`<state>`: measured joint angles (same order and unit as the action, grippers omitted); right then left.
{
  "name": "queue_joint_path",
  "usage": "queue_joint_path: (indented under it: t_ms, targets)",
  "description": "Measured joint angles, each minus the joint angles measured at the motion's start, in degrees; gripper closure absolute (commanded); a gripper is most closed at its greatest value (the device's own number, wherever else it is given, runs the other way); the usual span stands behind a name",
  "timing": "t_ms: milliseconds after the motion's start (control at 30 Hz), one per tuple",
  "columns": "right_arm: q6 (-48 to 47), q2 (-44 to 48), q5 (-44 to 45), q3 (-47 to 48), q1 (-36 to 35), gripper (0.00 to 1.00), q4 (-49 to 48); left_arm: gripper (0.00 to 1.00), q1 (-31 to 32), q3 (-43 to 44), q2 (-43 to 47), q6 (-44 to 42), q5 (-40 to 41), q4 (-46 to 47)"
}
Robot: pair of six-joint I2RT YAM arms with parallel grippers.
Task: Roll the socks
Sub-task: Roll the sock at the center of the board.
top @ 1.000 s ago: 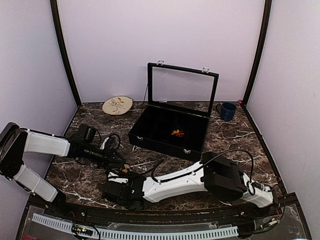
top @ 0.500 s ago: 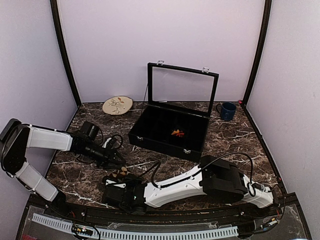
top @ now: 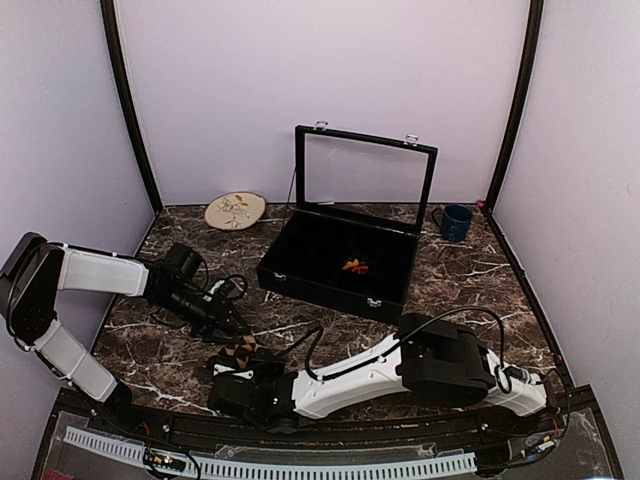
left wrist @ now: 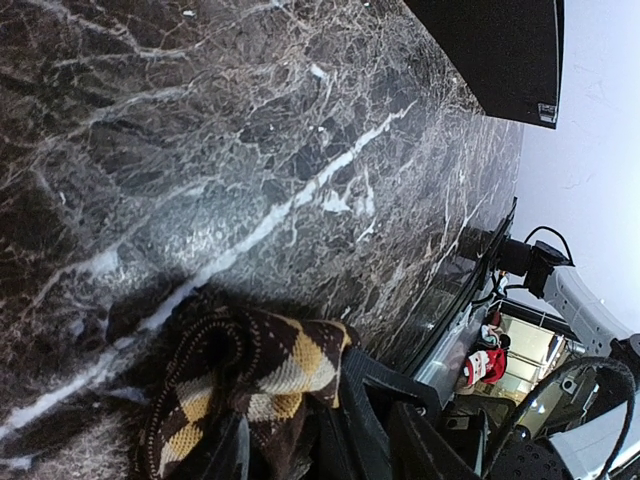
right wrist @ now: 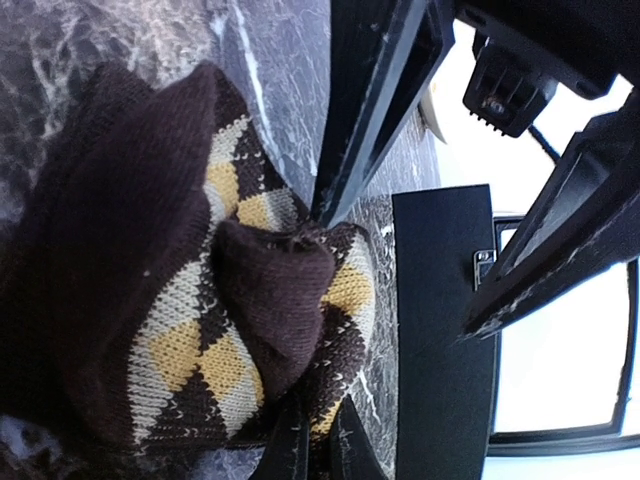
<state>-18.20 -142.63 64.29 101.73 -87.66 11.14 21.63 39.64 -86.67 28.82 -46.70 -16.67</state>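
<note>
Tan-brown sock [top: 240,349] sits bunched near the front edge of the bench [top: 450,290], part-rolled by the look of it. Right hand [right wrist: 305,440] is closed, pinching a fold of the knit. Left hand [top: 232,325] is just beside the bundle, jaws apart, gripping nothing. Judgement: right should hold its pinch firm while left takes the loose cuff low and tucks it over. Red-orange piece, not the other sock [top: 354,266], lies in the case [top: 330,292].

That brown-and-tan argyle knit sock [right wrist: 180,300] is soft, fuzzy, coarse-stitched cloth. The dark white-veined marble tabletop [left wrist: 300,150] is polished and shiny. The black hinged case [top: 340,265] looks matt, with a clear glass lid [top: 365,170].
</note>
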Motion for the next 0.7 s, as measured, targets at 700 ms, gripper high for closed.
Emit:
queue_joint_path:
  t_ms: [700]
  targets:
    - [-11.37, 0.02, 1.16, -1.97, -0.48, 1.0, -8.92, 0.49, 0.02, 2.51, -3.52, -3.39, -1.22, -3.82]
